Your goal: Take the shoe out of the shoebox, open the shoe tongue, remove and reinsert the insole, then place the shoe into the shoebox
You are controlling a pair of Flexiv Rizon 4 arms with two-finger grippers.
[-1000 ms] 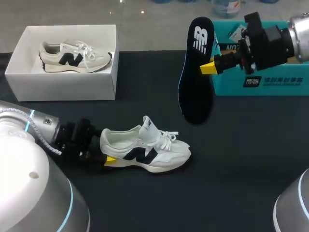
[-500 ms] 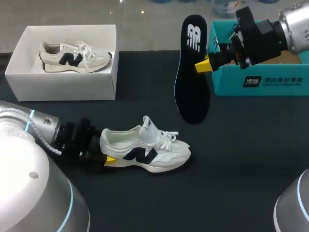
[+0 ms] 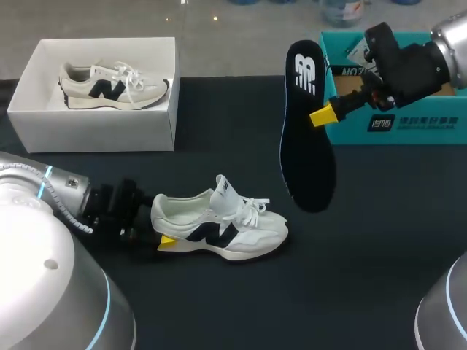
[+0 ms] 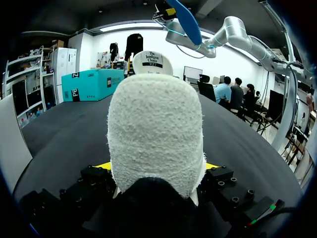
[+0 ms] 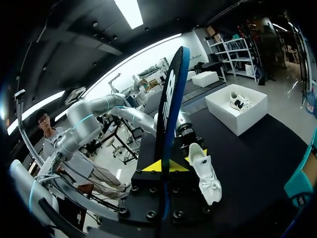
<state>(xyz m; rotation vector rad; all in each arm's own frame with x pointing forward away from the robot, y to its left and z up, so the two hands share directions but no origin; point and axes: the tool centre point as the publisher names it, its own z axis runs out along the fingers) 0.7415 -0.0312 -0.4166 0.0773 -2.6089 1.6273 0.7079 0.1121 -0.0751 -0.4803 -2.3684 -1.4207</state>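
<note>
My R gripper [image 3: 325,115] pinches insole [image 3: 306,146], L gripper [image 3: 166,241] clamps shoe [image 3: 226,227] nr table [image 3: 379,248] front edge; insole may twist, miss opening.

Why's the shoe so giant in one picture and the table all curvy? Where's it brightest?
Left wrist view: the white knit sneaker sits heel-first near the camera, gripped by the left hand, so it looms and the black table curves round it. Right wrist view: ceiling strip lights glare behind the black blue-edged insole, edge-on in the right hand. Head view: even light.
</note>
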